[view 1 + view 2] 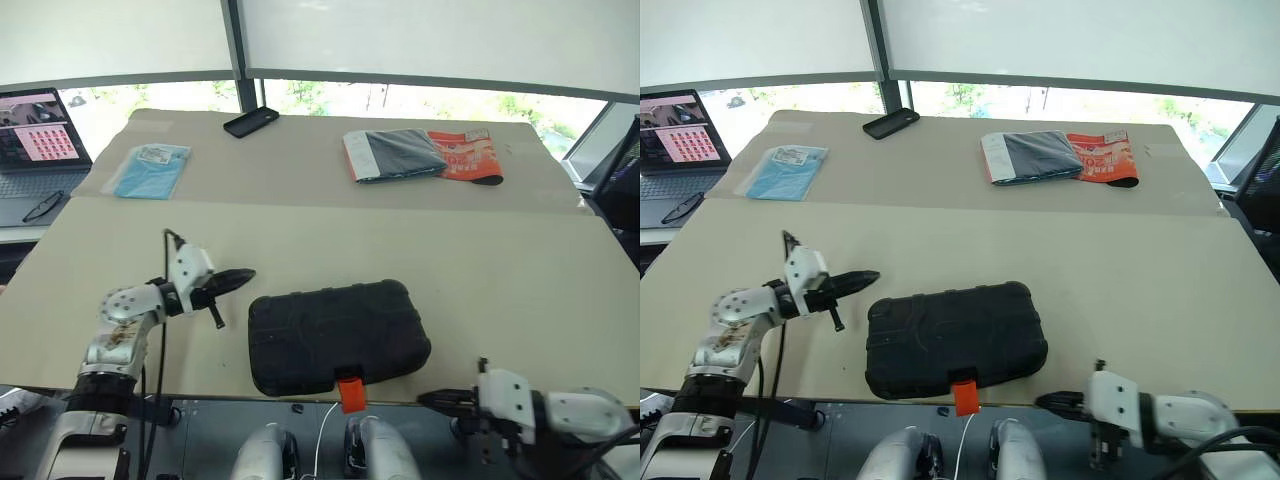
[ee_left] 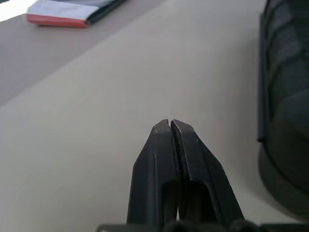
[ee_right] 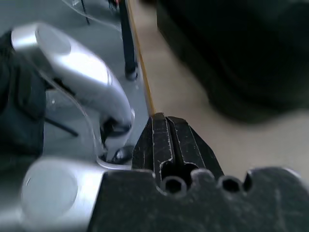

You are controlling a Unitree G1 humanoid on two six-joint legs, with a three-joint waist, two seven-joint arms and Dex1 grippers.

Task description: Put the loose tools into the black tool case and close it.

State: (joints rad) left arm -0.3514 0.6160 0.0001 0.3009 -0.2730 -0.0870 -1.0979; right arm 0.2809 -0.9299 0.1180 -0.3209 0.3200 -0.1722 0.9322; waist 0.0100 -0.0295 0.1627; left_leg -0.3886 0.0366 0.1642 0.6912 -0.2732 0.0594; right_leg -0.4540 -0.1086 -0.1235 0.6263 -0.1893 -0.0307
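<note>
The black tool case lies closed near the table's front edge, its textured shell up and its small orange latch hanging over the edge. The loose tools are out of view. My left gripper is shut and empty just left of the case's far left corner, a little above the table. In the left wrist view its fingertips are pressed together and the case sits beside them. My right gripper is shut and empty below the table's front edge, right of the latch, pointing toward it.
On the far half of the table lie a black phone, a light blue packet and a folded grey cloth over an orange packet. A laptop and glasses sit on a side desk at the left.
</note>
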